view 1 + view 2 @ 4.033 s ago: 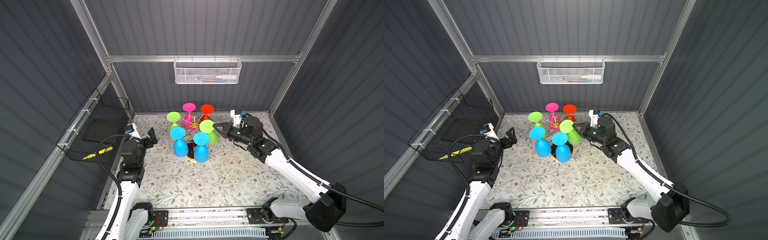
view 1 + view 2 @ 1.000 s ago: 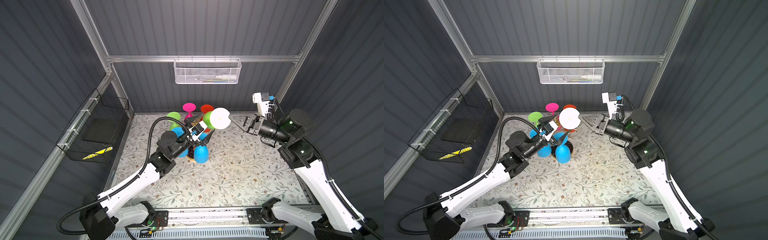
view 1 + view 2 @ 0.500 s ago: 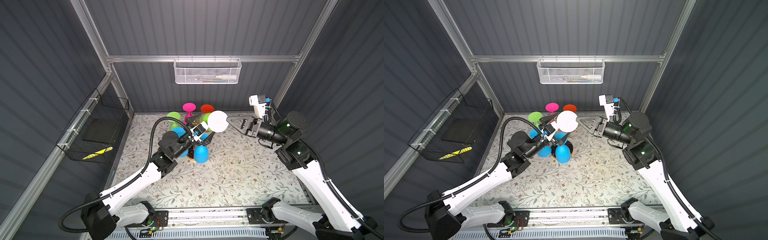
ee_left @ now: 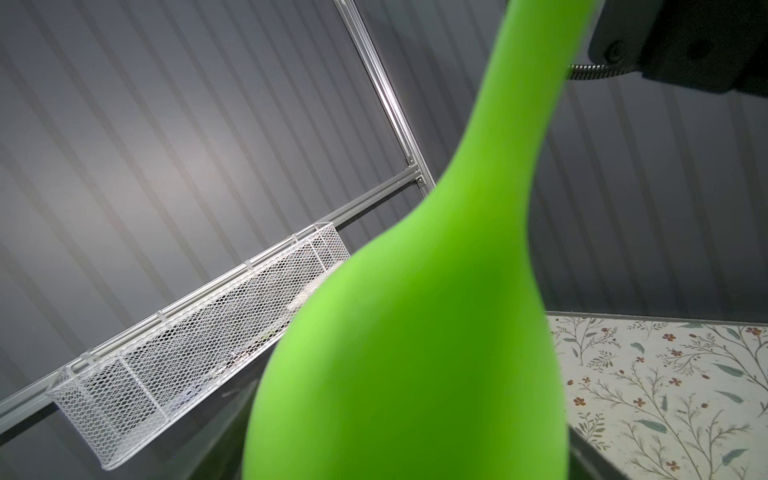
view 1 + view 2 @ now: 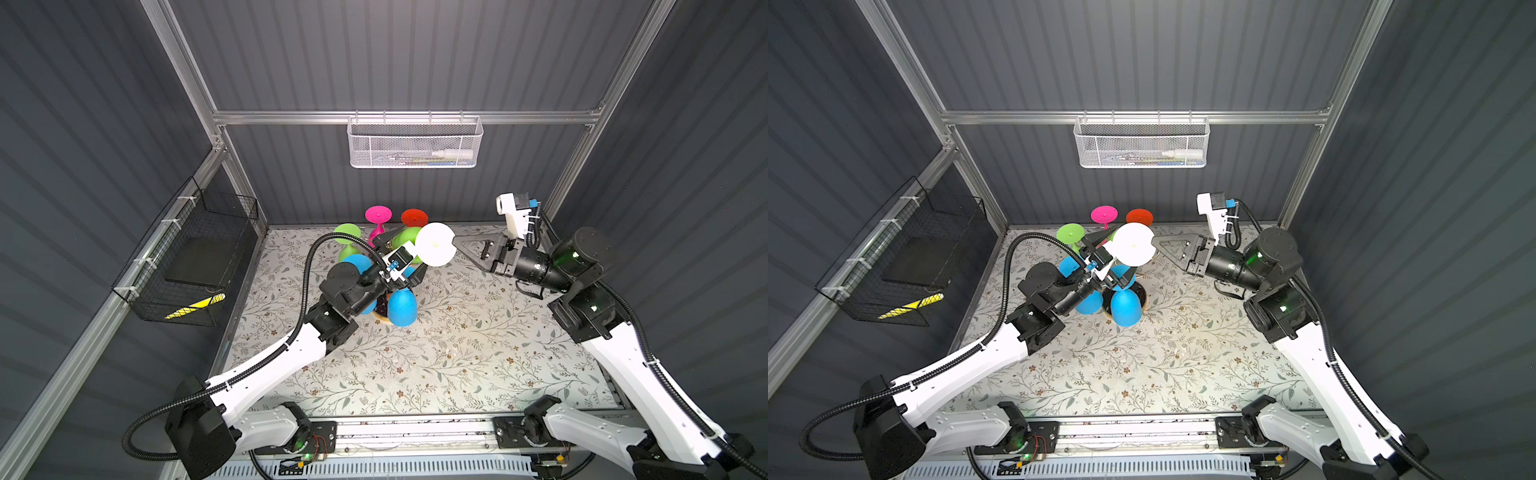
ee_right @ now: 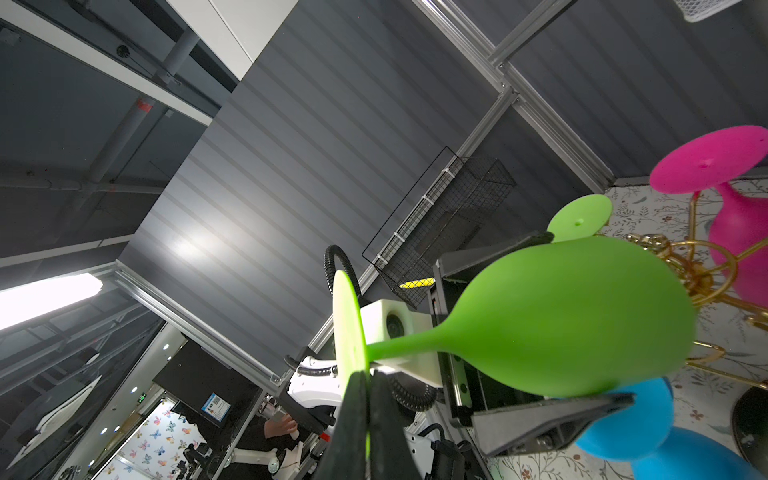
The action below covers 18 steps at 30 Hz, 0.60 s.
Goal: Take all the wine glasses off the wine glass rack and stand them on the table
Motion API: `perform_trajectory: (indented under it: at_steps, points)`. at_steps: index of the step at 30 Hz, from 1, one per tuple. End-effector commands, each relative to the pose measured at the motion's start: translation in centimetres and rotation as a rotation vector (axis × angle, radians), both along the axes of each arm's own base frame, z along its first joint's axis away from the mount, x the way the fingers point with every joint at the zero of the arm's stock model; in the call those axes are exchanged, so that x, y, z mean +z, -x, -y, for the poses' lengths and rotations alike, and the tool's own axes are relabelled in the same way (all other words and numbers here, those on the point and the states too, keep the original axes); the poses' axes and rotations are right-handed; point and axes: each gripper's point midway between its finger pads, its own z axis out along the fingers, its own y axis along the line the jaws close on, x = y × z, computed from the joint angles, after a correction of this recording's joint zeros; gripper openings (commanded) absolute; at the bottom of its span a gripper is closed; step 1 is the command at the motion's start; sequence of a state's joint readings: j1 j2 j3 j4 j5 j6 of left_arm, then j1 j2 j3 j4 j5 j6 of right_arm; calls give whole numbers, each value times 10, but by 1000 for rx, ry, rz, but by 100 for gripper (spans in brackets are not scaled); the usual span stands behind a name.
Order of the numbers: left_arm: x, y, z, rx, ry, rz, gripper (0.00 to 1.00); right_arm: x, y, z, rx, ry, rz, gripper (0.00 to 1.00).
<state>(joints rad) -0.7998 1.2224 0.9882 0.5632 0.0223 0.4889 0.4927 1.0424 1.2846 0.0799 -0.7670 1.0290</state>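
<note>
1. The right gripper (image 6: pixel 368 376) is seen pressed together on the edge of the round foot of the green wine glass (image 6: pixel 573 316). The foot is pinched between its two fingertips.
2. From that pinch the stem is pointed straight away from the right gripper, and the bowl is found at the far end. The glass is thus held roughly level, up off the table (image 5: pixel 457 357).
3. The left gripper (image 5: pixel 402 256) is placed at the bowl, with its jaws set wide apart, one on each side of it. In the right wrist view both fingers are seen close against the bowl, but whether it is actually clamped cannot be told.
4. In the left wrist view the bowl and stem are seen filling the middle, right in front of that gripper.
5. The wine glass rack (image 6: pixel 692 274) is found just past the bowl's mouth, on the side away from the right gripper. Whether rim and gold wire touch cannot be told.
6. A pink glass (image 5: pixel 378 216), a red glass (image 5: pixel 414 217), a second green glass (image 5: pixel 347 233) and blue glasses (image 5: pixel 402 307) are hung upside down on the rack. In both top views the blue ones are seen beneath the left gripper's wrist.
7. The white mesh basket (image 5: pixel 415 143) and the black wire basket (image 5: pixel 187 266) are found well apart from both grippers.
</note>
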Motion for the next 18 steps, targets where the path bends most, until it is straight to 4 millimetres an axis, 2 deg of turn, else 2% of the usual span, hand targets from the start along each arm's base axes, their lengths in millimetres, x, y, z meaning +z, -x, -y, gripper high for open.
perform_trajectory:
  at_steps: [1,6,7,10,13,18]
  points:
    - [14,0,-11,47,46,31,84,-1,8,-1,31,-2,-4,0]
    - [15,3,-17,56,35,20,80,-5,2,0,-3,10,-13,0]
    - [13,3,-18,60,24,9,79,-6,0,1,-16,17,-11,4]
    - [10,2,-22,79,7,-29,78,-6,-3,7,-79,51,19,27]
    - [2,-3,-28,114,-18,-135,78,-3,-3,19,-169,126,103,43]
    - [0,0,-39,137,-20,-286,78,-7,-16,59,-456,275,219,58]
